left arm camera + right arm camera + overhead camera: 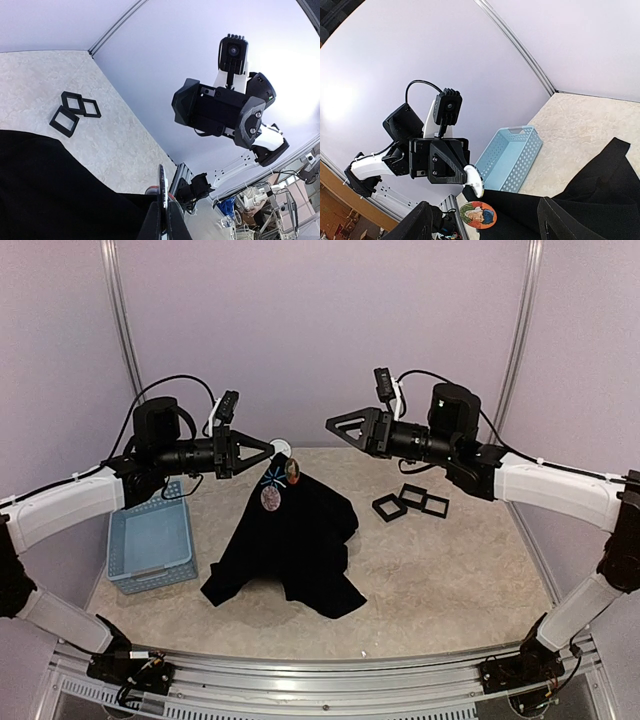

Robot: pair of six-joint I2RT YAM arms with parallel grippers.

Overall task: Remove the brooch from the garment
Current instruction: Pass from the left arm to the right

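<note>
brooch (478, 215) face from right wrist, black frames (75, 113) from left

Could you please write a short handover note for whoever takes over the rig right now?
Left gripper: shut on a white disc at the garment's raised top.
Right gripper: open, empty, in the air opposite.
Garment: hangs from that grip, hem on the table, beside the light-blue basket.
Done: nothing removed; a picture brooch and a pinkish one sit on the cloth.
Left: unpin the brooch, free it.
</note>
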